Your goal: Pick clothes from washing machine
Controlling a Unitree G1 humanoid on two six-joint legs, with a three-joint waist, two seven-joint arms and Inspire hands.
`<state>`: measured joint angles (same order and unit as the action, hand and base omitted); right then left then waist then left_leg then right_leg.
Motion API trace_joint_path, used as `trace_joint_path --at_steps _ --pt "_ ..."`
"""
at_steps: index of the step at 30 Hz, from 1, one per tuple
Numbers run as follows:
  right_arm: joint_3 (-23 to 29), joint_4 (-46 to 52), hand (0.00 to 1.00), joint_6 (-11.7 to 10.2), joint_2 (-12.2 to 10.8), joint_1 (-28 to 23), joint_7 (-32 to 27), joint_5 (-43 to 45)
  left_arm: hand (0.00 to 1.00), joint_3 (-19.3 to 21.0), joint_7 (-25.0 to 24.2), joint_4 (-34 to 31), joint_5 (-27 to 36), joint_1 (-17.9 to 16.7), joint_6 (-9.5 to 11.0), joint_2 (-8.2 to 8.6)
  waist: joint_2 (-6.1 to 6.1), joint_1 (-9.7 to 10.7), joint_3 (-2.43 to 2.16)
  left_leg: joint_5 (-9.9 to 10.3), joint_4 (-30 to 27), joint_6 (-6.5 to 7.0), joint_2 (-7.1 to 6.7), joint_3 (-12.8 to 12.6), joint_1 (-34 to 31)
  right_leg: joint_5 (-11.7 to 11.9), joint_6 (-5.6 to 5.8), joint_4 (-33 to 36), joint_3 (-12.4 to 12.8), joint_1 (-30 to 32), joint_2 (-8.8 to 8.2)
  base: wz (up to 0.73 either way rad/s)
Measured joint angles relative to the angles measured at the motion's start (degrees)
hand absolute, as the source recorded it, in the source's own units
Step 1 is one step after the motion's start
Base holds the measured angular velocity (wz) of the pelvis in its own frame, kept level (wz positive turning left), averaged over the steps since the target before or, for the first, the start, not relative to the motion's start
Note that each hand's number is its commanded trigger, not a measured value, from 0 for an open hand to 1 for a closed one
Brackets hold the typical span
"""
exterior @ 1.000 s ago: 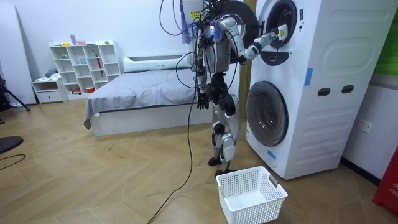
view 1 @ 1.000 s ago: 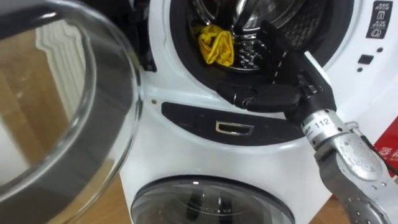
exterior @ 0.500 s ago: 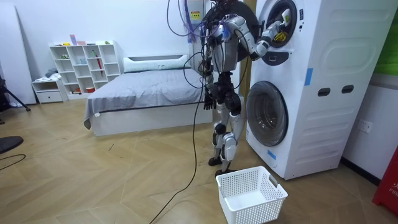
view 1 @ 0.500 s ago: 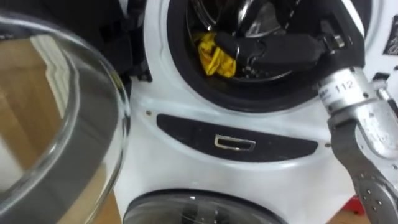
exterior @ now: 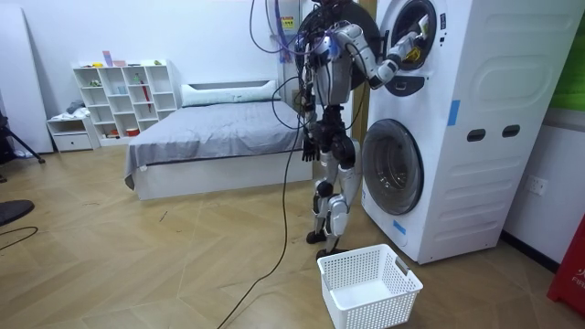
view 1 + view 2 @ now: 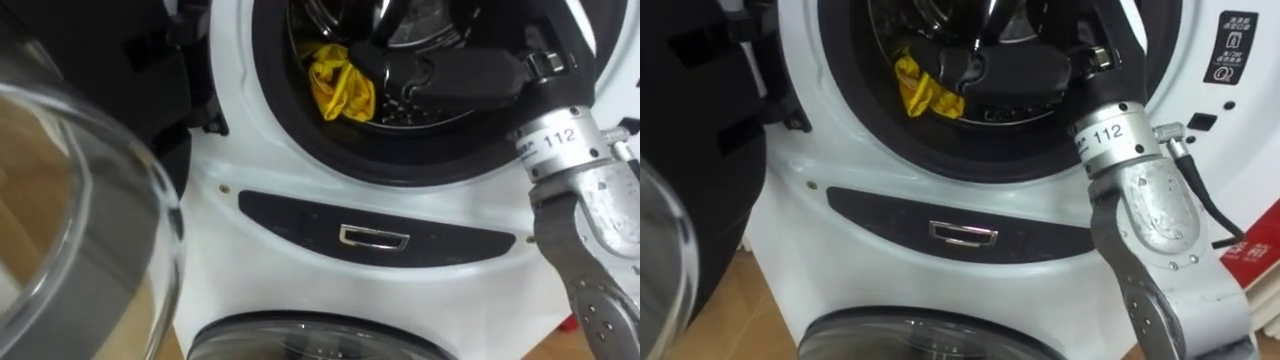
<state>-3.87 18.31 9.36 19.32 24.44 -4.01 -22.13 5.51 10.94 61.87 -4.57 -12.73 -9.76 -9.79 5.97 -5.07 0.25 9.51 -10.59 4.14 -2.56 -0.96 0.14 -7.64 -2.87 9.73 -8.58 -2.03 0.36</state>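
Yellow, crumpled cloth (image 6: 340,85) lies bunched at the left inside the upper drum (image 6: 400,108) of the washing machine (image 6: 260,240). The black right hand (image 6: 455,75) reaches in just beside it; whether it grips cannot be told. The left hand (image 5: 312,149) hangs low.

Cloth (image 6: 340,88) is coloured bright yellow, and the right hand (image 6: 440,75) next to it is done in black. Washer (image 6: 250,240) is finished white, with a black panel (image 6: 300,215) and chrome handle (image 6: 373,238). Basket (image 5: 361,313) is white and lattice-patterned, floor (image 5: 137,265) is laid in brown wood herringbone, bed (image 5: 210,137) is covered in grey.
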Motion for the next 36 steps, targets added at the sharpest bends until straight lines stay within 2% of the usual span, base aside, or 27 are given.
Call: trace_joint_path --at_steps 2,4,8,9,11,14,22,24,28,33,36 --pt "-1.02 -3.31 0.0 0.06 0.52 0.0 0.67 0.36 0.0 0.0 0.0 0.0 -0.09 0.04 -0.28 -0.01 0.33 -0.13 -0.18 -0.01 -0.12 0.02 -0.15 0.42 0.03 -0.01 0.02 -0.06 0.0 -0.25 -0.07 0.06" --pt "-1.43 -8.78 0.0 0.61 0.6 0.01 1.59 0.36 0.0 0.0 -0.09 0.02 -0.07 0.04 -0.44 -0.08 0.81 -1.08 0.04 0.0 -0.51 0.06 -0.17 0.45 0.32 -0.05 0.07 -0.28 0.06 -0.85 -0.05 0.02" --pt "-1.39 -13.5 0.0 0.79 1.06 1.9 2.34 1.18 0.0 0.03 -0.46 0.04 -0.21 -0.19 -0.96 -0.4 1.65 -1.14 -0.26 0.11 -0.79 0.18 -0.44 1.28 0.03 -0.1 0.14 -0.98 -0.69 -1.23 -0.17 0.13" --pt "-1.39 -15.44 0.0 0.8 1.59 2.63 2.39 1.18 0.0 0.02 -0.52 0.03 -0.75 -0.3 -1.24 -0.61 2.04 -1.25 -0.1 0.12 -0.8 0.2 -0.51 1.61 0.19 -0.16 0.24 -1.09 -0.97 -1.59 -0.19 0.16" --pt "-1.48 -16.86 0.0 1.11 1.88 2.87 2.1 2.62 0.0 0.06 -0.71 -0.01 -1.71 -0.54 -1.5 -0.9 2.51 -1.47 -0.15 0.16 -0.81 0.25 -0.62 2.09 0.34 -0.27 0.39 -1.11 -1.35 -1.92 -0.22 0.14" --pt "-1.57 -18.4 0.0 1.14 1.99 2.99 3.31 6.21 0.0 0.06 -1.22 -0.06 -2.37 -0.6 -1.94 -1.01 2.51 -1.37 -0.16 0.19 -1.15 0.32 -0.91 2.76 0.21 -0.28 0.4 -0.97 -2.45 -2.04 -0.3 0.07" --pt "-1.76 -23.64 0.0 1.58 2.04 5.61 4.98 10.35 0.0 0.25 -2.72 -1.57 -2.78 0.21 -2.18 -1.37 2.49 -1.5 -0.15 0.24 -1.85 0.42 -1.17 3.07 -0.19 -0.49 0.63 -0.11 -2.73 -1.65 -0.89 0.01" --pt "-1.76 -24.29 0.0 2.34 2.05 6.54 5.49 11.31 0.0 0.8 -3.28 -1.58 -3.56 0.67 -2.49 -1.29 2.78 -1.51 -0.37 0.18 -2.24 0.49 -1.2 2.9 -0.82 -0.63 0.63 0.21 -2.47 -0.93 -0.94 -0.03" --pt "-2.33 -27.96 0.0 3.28 2.05 8.56 7.34 12.64 0.0 1.56 -3.7 -1.62 -3.82 0.97 -3.32 -1.28 2.56 -1.48 -0.22 0.12 -2.66 0.6 -1.22 2.66 -0.78 -0.67 0.69 0.16 -2.33 -0.84 -1.02 -0.03" --pt "-2.31 -30.38 0.0 4.49 2.05 10.41 9.94 13.32 0.0 1.44 -3.95 -1.38 -4.0 1.2 -4.22 -1.27 2.88 -1.58 -0.52 -0.16 -2.98 0.57 -1.19 2.68 -1.57 -0.6 1.04 0.29 -2.61 0.06 -0.99 0.0" --pt "-2.39 -33.01 0.0 4.53 2.05 11.56 12.4 13.19 0.0 1.59 -4.41 -1.19 -4.64 1.3 -5.88 -1.3 3.06 -1.57 -0.61 -0.25 -2.93 0.2 -1.18 2.86 -1.58 -0.64 1.07 0.46 -2.72 0.14 -1.0 0.01"
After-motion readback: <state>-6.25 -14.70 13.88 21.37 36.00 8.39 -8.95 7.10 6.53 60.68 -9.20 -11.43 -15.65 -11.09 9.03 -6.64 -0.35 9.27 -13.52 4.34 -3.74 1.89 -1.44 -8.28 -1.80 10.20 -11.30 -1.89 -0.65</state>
